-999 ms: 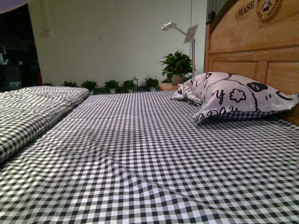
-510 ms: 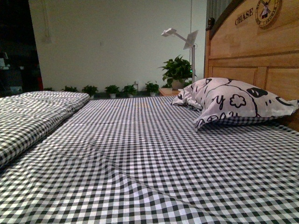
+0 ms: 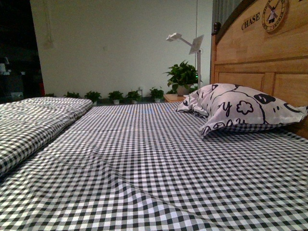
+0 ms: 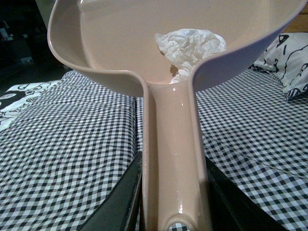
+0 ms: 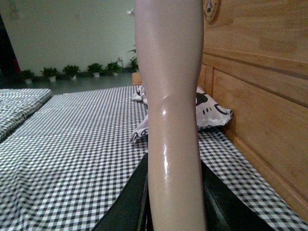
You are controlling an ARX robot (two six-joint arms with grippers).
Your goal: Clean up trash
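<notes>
In the left wrist view the trash (image 4: pixel 191 46), a small crumpled ball of white paper, lies inside the pan of the beige dustpan (image 4: pixel 120 43), close to where the handle joins. My left gripper (image 4: pixel 173 197) is shut on the dustpan's handle, which runs between its black fingers (image 4: pixel 120 202), and the pan is held above the checked bed. In the right wrist view my right gripper (image 5: pixel 174 197) is shut on the beige brush handle (image 5: pixel 171 96), which stands upright and hides the brush head. Neither arm shows in the front view.
A black-and-white checked sheet (image 3: pixel 144 163) covers the bed. A white pillow with black cartoon print (image 3: pixel 236 108) lies against the wooden headboard (image 3: pixel 260 53) on the right. A folded checked quilt (image 3: pixel 33 120) lies on the left. Potted plants (image 3: pixel 115 96) line the far wall.
The front view has tilted slightly upward: the pillow, plants and headboard sit lower in the picture than one second ago. Nothing on the bed has moved.
</notes>
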